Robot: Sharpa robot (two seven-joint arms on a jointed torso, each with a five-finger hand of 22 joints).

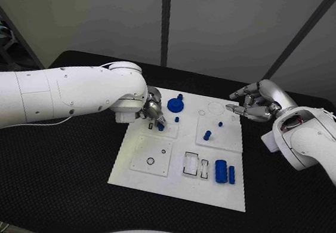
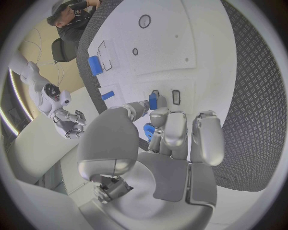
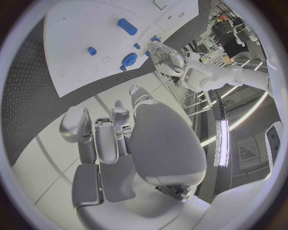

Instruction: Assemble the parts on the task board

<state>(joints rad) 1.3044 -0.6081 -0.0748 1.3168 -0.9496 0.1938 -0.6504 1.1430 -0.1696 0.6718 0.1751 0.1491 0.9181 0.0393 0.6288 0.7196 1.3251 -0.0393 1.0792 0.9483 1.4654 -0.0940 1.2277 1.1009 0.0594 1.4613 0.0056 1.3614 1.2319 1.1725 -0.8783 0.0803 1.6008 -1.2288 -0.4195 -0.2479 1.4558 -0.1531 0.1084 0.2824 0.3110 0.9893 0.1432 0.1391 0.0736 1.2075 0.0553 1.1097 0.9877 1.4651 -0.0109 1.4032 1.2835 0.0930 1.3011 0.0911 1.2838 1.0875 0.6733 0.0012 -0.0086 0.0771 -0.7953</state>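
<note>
The white task board (image 1: 179, 182) is lying in the middle of the black bench (image 1: 50, 194), and it is carrying several recesses and sub-plates. At about 4 o'clock on the board a large blue cylinder (image 1: 221, 171) is lying on its side, with a slimmer blue bar (image 1: 231, 174) lying just beside it on the right; two rectangular slots (image 1: 191, 163) to their left are showing white. The square plate (image 1: 152, 155) at 8 o'clock is showing a small dark ring hole. At 12 o'clock a blue gear-like disc (image 1: 175, 106) is sitting on the board, with a small blue peg (image 1: 180, 97) just above it, and at about 1 o'clock a blue pin (image 1: 206, 135) is standing upright on the board, with two smaller blue studs (image 1: 220, 124) nearby. The left hand (image 1: 153, 113) is reaching over the board's 10 o'clock area and pinching a small blue piece (image 2: 153, 101) between thumb and fingertip, holding it right at a narrow dark slot (image 2: 175, 97); whether the piece is touching the board cannot be told. The right hand (image 1: 254, 106) is hovering beyond the board's far right corner, grasping nothing, its fingers loosely curled but apart.
</note>
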